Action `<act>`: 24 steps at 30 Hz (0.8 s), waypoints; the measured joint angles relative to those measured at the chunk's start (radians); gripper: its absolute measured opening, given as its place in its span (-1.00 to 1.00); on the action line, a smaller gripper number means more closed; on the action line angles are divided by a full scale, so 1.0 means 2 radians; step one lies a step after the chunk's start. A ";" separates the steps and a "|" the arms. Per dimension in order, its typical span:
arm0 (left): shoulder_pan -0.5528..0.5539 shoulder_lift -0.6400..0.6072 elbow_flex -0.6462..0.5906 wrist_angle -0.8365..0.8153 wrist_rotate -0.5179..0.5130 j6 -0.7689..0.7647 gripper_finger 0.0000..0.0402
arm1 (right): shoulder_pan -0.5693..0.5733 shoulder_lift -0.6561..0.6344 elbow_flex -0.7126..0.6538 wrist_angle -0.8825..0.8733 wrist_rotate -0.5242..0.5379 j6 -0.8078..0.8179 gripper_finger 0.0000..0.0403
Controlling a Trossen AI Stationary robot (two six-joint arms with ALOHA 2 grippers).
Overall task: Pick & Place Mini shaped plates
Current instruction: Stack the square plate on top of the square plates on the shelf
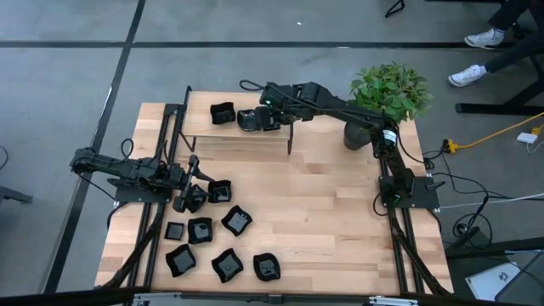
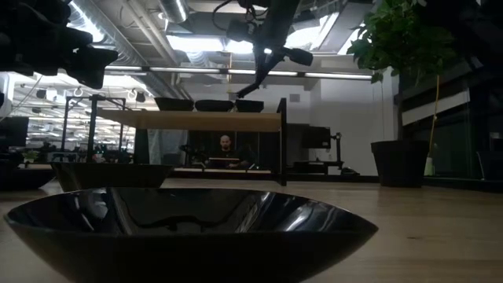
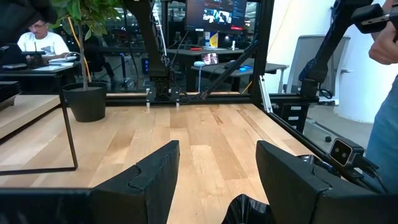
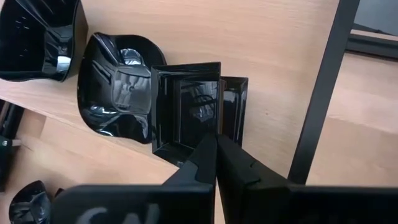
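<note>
A wooden table [image 1: 323, 212] fills the middle of the high view. At its top edge stands a small raised shelf [image 1: 242, 136] on thin black legs. Three black plates sit on the shelf: one [image 1: 223, 113] at the left, then two close together under the right gripper [image 1: 255, 119].

In the right wrist view the right gripper [image 4: 216, 144] has its fingers pressed together, on the rim of a square plate [image 4: 185, 112]. It grips that plate. A wavy plate [image 4: 118, 92] touches the square one, and another plate [image 4: 40, 37] lies in the upper left corner.

The left gripper [image 1: 189, 194] is at the left side of the table, among more plates [image 1: 217, 246] spread over the lower left of the high view. In the left wrist view its fingers [image 3: 155, 180] stand wide apart, with a bit of a black plate [image 3: 249, 211] low between them. It is not clamped on it.

A plant [image 1: 387, 93] in a dark pot stands at the upper right of the table.

In the low view a big black plate [image 2: 189, 228] fills the bottom.

No writing can be read anywhere.
</note>
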 joint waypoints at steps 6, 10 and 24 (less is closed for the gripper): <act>0.000 0.000 0.000 0.000 0.000 0.000 0.03 | -0.003 0.000 0.000 0.000 0.000 0.000 -0.98; 0.000 0.000 0.000 0.000 0.000 0.000 0.03 | -0.008 0.002 0.000 0.002 0.002 0.000 -0.98; 0.000 0.000 0.000 0.000 0.000 0.000 0.03 | -0.012 0.014 0.000 0.006 -0.024 -0.003 -0.97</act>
